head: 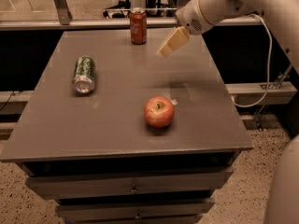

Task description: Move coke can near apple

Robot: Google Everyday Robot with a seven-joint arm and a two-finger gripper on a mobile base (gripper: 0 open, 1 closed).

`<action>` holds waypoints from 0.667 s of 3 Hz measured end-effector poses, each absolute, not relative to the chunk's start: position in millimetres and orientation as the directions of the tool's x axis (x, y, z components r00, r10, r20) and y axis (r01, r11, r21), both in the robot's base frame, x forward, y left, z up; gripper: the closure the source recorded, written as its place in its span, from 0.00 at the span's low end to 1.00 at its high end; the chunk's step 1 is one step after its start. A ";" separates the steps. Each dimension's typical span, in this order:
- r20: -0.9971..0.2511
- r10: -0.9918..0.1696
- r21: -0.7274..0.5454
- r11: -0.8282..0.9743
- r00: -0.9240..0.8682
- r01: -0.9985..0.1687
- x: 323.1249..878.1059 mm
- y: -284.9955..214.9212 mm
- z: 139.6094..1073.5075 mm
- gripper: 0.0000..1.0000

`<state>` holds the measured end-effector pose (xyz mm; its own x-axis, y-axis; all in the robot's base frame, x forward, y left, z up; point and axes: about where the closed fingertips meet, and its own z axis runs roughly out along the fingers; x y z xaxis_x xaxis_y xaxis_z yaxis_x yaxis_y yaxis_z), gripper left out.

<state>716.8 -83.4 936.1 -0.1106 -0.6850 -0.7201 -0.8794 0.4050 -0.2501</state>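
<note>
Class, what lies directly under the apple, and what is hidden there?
The apple rests on the grey table top; the spot beneath it is hidden. The gripper hangs above the table's far end, right of the coke can.

the coke can [138, 26] stands at the back edge of the table [117, 141], with the gripper [172, 43] in the air just right of it. the other can [85, 73] lies on its side at the left, and the apple [159, 111] sits nearer the front, right of centre.
</note>
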 end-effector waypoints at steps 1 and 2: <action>-0.783 -0.602 -0.183 0.467 -0.159 -0.865 749.9 -77.4 930.8 0.00; -0.783 -0.602 -0.184 0.467 -0.159 -0.865 749.9 -77.4 931.0 0.00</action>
